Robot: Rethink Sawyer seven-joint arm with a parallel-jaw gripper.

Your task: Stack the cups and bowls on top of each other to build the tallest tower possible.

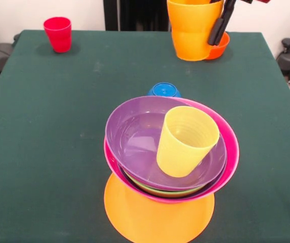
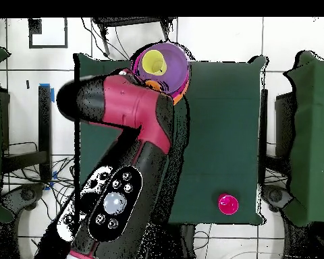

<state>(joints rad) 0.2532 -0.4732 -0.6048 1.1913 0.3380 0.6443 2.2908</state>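
Note:
The tower stands near the front: a wide orange bowl [image 1: 155, 217] as base, then a pink bowl [image 1: 229, 152], a sliver of lime green bowl [image 1: 157, 191] and a purple bowl [image 1: 132, 134] on top. A translucent yellow cup [image 1: 188, 139] leans inside the purple bowl. A small blue bowl [image 1: 163, 90] sits just behind the tower. My gripper [image 1: 216, 30] is at the far right, one black finger [image 1: 220, 25] against the outer wall of the orange-yellow cup [image 1: 190, 33], gripping its rim. A small red-orange bowl [image 1: 220, 48] sits beside that cup. A red cup [image 1: 57, 33] stands far left.
The green table [image 1: 43, 142] ends at its far edge just behind the red cup and the held cup. In the overhead view my arm [image 2: 134, 135] covers the table's left half; the tower [image 2: 175, 74] and the red cup [image 2: 227, 204] show beside it.

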